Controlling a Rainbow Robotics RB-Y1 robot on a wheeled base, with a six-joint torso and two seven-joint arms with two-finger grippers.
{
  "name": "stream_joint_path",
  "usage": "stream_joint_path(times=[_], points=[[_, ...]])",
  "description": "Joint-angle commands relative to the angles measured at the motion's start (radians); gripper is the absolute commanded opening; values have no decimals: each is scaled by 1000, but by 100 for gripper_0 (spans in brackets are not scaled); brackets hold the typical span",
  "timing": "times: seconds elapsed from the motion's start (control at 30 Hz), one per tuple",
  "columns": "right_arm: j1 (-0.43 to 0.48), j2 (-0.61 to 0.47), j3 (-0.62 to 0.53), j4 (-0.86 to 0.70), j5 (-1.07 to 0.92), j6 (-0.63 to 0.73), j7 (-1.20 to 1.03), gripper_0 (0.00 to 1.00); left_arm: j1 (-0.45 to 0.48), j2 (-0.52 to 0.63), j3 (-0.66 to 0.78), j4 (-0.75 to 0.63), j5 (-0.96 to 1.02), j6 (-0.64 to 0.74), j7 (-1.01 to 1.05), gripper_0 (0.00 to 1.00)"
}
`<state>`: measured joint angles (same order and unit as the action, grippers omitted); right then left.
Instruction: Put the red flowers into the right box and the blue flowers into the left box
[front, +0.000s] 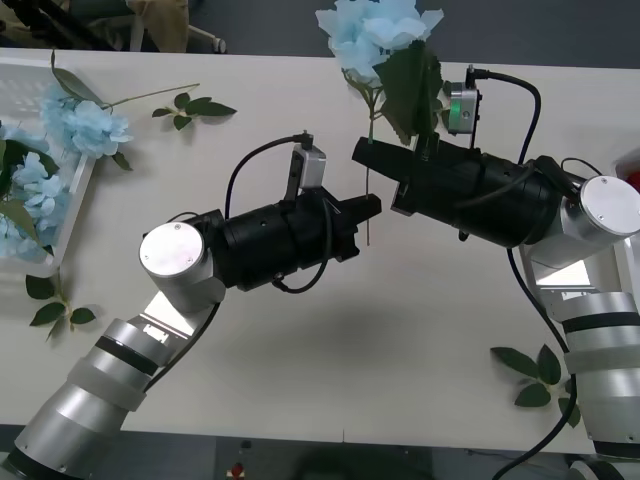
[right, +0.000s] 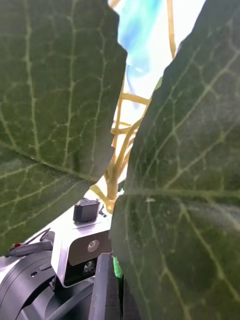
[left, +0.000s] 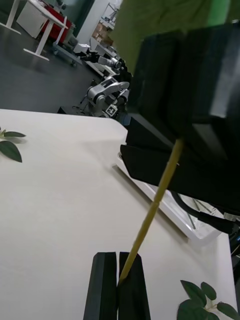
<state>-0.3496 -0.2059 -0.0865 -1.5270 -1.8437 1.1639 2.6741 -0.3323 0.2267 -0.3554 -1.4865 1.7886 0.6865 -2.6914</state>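
Above table centre, pale sky-blue artificial hydrangea cluster on thin yellow-green stem (front: 379, 40), held upright. Black-fingered right gripper (front: 372, 153) clamps stem below leaves; black-fingered left gripper (front: 368, 211) pinches stem lower. Your risk: both clamped, pulling apart bends stem; early release drops flower short of slatted white plastic left box (front: 62, 218).

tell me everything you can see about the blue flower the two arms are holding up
The blue flower is an artificial pale sky-blue fluffy cluster with big dark green veined leaves and a thin yellowish-green stem. It stands roughly upright above the table's middle, bloom on top. The right end effector grips the stem just under the leaves; the left end effector is shut on the stem's lower part, its black fingers pressed together around it. The stem's tip pokes out just below them.
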Motion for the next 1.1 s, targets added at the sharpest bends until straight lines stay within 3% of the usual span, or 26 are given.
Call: stream_joint_path(times=[0.03,0.2,0.5,0.63,0.77,0.9,1.1], points=[[-14,-35,11,-19,-17,0,31,80,-28,2,-4,-15,12,-12,-14,0],[-16,-56,7,-19,-28,2,31,91,-28,16,-4,-15,28,-12,-14,0],[-14,-90,7,-19,-65,22,31,93,-16,65,-4,-17,95,-9,-14,0],[-16,-96,7,-19,-81,20,31,92,26,209,10,-18,249,-10,-14,0],[-14,-130,7,-18,-98,23,31,93,118,471,16,-37,436,8,-14,0],[-14,-236,39,-19,-140,53,31,93,225,704,62,-64,650,18,-14,0],[-11,-434,142,-19,-253,74,31,93,404,919,266,-40,755,64,-14,0]])
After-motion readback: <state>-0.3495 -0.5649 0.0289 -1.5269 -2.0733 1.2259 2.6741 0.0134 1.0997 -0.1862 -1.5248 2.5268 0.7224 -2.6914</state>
